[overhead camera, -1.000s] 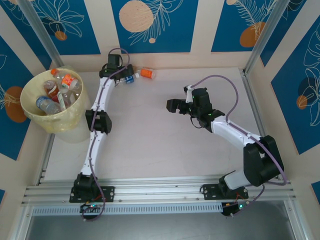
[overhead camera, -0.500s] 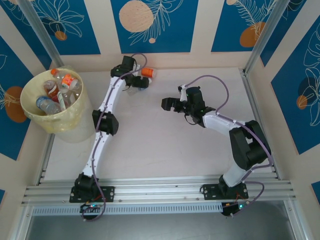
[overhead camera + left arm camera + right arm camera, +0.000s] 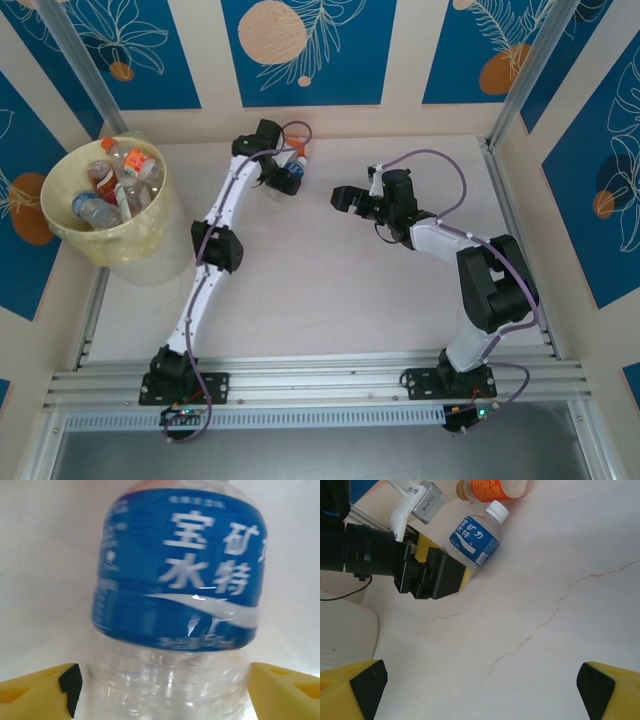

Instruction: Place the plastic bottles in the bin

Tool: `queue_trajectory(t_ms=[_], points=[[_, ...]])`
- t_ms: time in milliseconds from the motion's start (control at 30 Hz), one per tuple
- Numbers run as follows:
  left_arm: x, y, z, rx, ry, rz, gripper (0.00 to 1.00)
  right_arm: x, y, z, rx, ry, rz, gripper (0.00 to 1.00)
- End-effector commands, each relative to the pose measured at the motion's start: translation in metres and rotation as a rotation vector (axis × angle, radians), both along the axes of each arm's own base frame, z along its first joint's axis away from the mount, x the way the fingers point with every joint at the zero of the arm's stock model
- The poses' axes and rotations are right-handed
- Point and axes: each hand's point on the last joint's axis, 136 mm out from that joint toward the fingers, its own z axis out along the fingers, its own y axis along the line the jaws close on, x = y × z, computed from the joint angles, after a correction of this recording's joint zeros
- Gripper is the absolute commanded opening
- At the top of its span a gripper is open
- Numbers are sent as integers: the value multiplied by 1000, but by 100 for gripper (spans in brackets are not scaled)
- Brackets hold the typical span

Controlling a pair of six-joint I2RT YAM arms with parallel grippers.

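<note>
From above, the blue bottle [image 3: 297, 165] lies on the worktop [image 3: 330, 290], well right of the bin [image 3: 135, 245], with the left pincer [image 3: 289, 174] at its base. On the left wrist, yellow fingers [image 3: 37, 690] stand wide around that bottle. On the right wrist, the right pincer [image 3: 480, 682] gapes wide near it, and an orange bottle [image 3: 492, 487] lies just beyond.

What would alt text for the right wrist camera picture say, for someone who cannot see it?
A small blue-labelled bottle with a white cap lies on a pale table, the left gripper straddling its base with yellow fingers; an orange-labelled bottle lies just beyond it. The right gripper is open, its yellow fingertips at the bottom corners.
</note>
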Motion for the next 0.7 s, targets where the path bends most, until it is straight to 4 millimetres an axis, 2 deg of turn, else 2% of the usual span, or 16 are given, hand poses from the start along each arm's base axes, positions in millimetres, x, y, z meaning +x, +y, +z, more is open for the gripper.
queue_trajectory(t_ms=[0, 67, 200, 367, 533, 667], points=[[1, -2, 12, 98, -60, 0, 76, -1, 4, 16, 24, -31, 22, 100], [2, -3, 16, 106, -73, 6, 70, -4, 4, 17, 21, -43, 30, 100], [0, -8, 40, 71, -100, 11, 54, -10, -4, 25, 4, -91, 9, 99], [-20, -17, 78, -23, -65, 0, 42, -19, -14, 31, -36, -128, -11, 100], [-49, -13, 138, -118, -186, 8, 40, -26, -23, 27, -67, -153, -22, 100], [-81, -7, 198, -160, -275, 15, 35, -29, -22, 25, -58, -159, 4, 100]])
